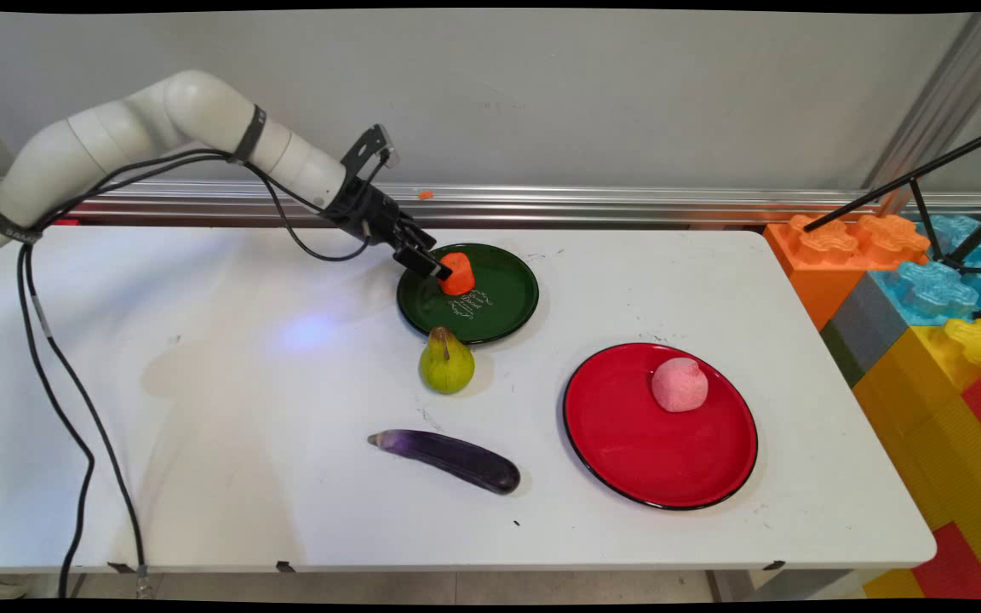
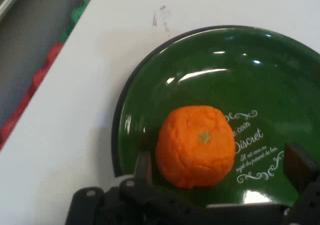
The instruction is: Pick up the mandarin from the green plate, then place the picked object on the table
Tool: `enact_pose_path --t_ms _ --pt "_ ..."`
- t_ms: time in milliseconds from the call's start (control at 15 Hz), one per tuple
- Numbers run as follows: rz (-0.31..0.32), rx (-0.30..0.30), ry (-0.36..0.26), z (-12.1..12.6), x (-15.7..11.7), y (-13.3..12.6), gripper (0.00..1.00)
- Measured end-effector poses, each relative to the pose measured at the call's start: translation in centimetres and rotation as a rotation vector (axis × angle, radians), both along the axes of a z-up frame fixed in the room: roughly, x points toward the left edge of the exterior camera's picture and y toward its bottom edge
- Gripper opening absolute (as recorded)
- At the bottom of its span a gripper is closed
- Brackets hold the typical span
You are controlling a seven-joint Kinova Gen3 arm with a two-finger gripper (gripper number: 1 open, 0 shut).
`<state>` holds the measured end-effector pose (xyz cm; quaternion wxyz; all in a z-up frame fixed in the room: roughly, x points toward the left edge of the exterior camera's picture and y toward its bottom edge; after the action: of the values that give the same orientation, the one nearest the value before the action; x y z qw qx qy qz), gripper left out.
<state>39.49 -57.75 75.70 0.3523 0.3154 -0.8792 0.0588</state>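
Observation:
An orange tangerine (image 1: 459,273) (image 2: 196,146) sits on the left part of a dark green plate (image 1: 499,294) (image 2: 210,70) with white lettering, at the table's back middle. My gripper (image 1: 441,271) (image 2: 220,167) reaches down to it from the left and is open. In the hand view the fruit lies between the two fingers: the left finger (image 2: 143,166) is right against it, while the right finger (image 2: 299,166) stands apart with a gap. Just in front of the green plate stands a yellow-green pear (image 1: 446,363).
A purple eggplant (image 1: 450,459) lies nearer the front. A red plate (image 1: 627,460) at the right holds a pink round fruit (image 1: 679,385). Big coloured blocks (image 1: 925,315) and a black tripod (image 1: 933,204) stand past the table's right end. Cables (image 1: 73,409) hang at the left.

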Motion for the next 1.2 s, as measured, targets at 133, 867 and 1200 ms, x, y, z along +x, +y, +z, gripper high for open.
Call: enact_pose_path --t_ms 133,867,1200 --pt "0.006 0.006 0.002 -0.6 -0.4 -0.2 1.0" --pt "0.002 0.007 -0.004 -2.2 -1.8 -0.7 0.0" --pt "-0.025 0.009 -0.009 -2.4 -2.0 -0.7 0.0"
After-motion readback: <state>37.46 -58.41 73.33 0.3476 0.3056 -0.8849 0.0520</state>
